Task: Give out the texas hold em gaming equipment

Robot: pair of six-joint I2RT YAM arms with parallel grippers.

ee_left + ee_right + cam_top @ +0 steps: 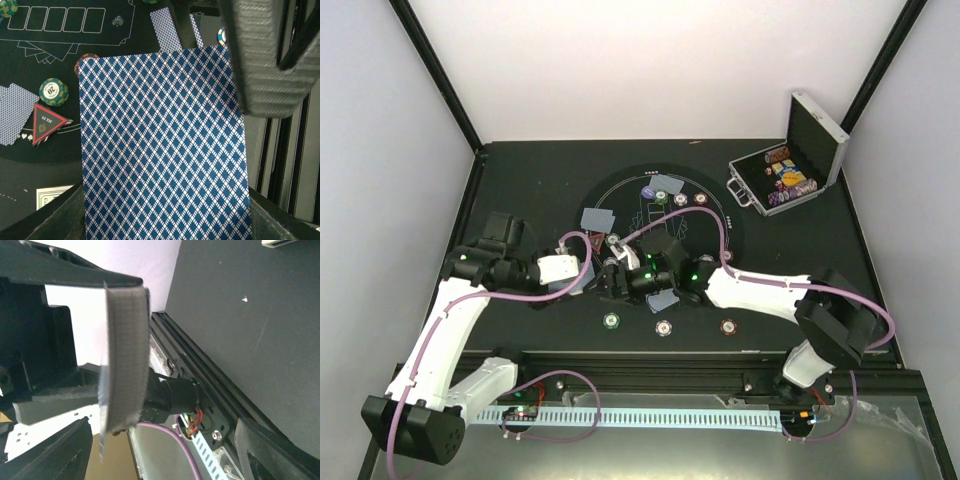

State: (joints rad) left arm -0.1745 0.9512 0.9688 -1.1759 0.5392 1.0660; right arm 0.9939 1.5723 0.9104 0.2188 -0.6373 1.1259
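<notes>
1. Below both jaws: round black mat w/ white outlines (pixel 630 190) on black worktop (pixel 520 180).
2. Clenched: left jaws (pixel 165 200) grasp blue diamond-backed playing card (pixel 160 125). It fills the gap, free end sticking out ahead.
3. Released, spread wide: right jaws (pixel 162 440), close by left jaws' tips. Prob. a handover. Right should pinch card's free end squarely; left lets go only once that grip's firm.
4. On mat, left of left jaws: red triangle marker (pixel 47 123), green striped chip (pixel 53 91). Don't sweep them.

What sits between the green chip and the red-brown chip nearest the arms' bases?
A third chip, lying flat, apart from the green chip and the red-brown chip; the top view shows it.
</notes>
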